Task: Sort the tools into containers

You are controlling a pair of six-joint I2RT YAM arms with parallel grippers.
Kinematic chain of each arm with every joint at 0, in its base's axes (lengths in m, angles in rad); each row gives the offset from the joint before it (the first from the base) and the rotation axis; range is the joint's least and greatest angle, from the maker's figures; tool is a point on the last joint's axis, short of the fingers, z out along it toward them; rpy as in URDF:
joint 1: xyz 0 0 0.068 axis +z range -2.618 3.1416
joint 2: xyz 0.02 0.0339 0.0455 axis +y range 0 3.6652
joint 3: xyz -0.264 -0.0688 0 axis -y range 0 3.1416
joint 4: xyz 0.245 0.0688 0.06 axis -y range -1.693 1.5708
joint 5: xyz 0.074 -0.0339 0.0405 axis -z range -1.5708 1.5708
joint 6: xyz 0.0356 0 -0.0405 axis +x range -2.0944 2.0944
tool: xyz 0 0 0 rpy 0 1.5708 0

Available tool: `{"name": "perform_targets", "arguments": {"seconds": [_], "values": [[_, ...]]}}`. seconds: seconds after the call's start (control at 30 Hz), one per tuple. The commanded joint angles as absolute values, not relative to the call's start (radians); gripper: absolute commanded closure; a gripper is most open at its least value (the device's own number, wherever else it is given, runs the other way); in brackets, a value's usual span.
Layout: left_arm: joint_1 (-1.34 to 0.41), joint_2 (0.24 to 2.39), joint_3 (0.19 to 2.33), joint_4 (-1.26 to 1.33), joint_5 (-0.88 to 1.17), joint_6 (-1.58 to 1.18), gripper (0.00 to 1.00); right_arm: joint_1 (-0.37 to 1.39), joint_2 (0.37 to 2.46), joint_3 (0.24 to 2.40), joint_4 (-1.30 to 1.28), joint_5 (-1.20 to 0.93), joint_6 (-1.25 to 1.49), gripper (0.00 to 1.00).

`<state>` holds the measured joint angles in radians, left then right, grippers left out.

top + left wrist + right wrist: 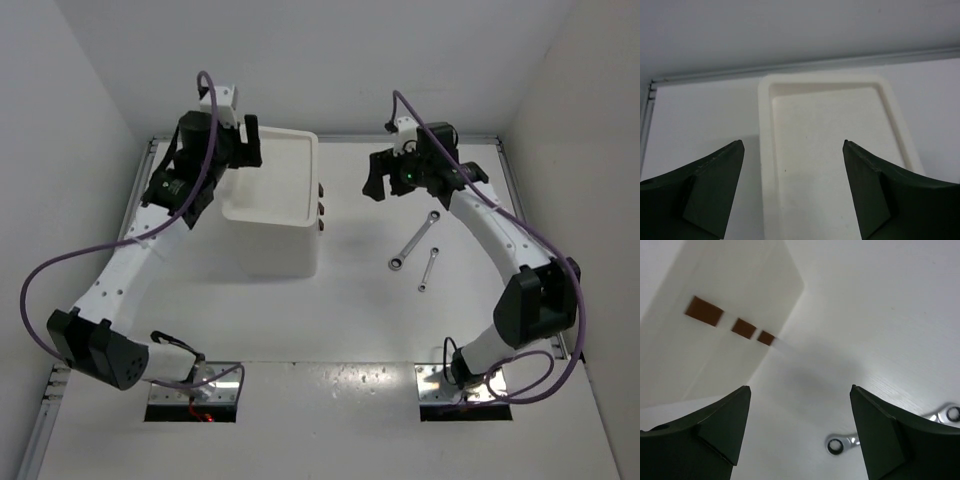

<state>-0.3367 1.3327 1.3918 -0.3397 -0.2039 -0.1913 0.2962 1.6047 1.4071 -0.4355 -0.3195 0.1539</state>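
Nearest the arm bases, two silver wrenches lay flat on the white counter (340, 330), at about 4 o'clock from the box and well apart from it. The shorter wrench (428, 269) was the nearer, running almost straight from 6 to 12 o'clock. The longer wrench (415, 242) lay just past it on the 10 o'clock side, slanted toward 1 o'clock, close to the other but not touching. Each showed a ring end at its near tip.

Farther back, left of centre, stood the tall white box (270, 250), its three reddish-brown knobs (321, 205) stacked on the face turned to 3 o'clock. Its shallow tray top (280, 180) had a raised rim and rounded corners.

Farthest off, the left hand (250, 142) hung above the tray's 10 o'clock corner, fingers spread wide and holding nothing. The right hand (375, 183) hovered at 3 o'clock from the box, apart from it and beyond the wrenches, equally wide and unladen.
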Motion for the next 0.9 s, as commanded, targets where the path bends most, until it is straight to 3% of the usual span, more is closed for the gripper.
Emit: {"name": "perform_targets", "arguments": {"seconds": [0.0, 0.13, 0.33, 0.7, 0.87], "values": [[-0.351, 1.285, 1.503, -0.330, -0.227, -0.132, 0.14, 0.258, 1.533, 1.348, -0.439, -0.256, 0.087, 0.19], [-0.330, 1.250, 1.548, -0.330, -0.296, -0.132, 0.11, 0.174, 1.508, 1.270, -0.564, -0.218, 0.155, 0.25], [-0.282, 1.197, 1.493, -0.350, -0.373, -0.161, 0.02, 0.109, 1.525, 1.221, -0.718, -0.103, 0.228, 0.27], [-0.206, 1.121, 1.307, -0.350, -0.383, -0.210, 0.01, 0.078, 1.907, 1.447, -0.894, -0.057, 0.555, 0.41], [-0.186, 1.121, 1.279, -0.350, -0.374, -0.210, 0.01, 0.060, 1.997, 1.474, -0.876, -0.087, 0.658, 0.40]]}}
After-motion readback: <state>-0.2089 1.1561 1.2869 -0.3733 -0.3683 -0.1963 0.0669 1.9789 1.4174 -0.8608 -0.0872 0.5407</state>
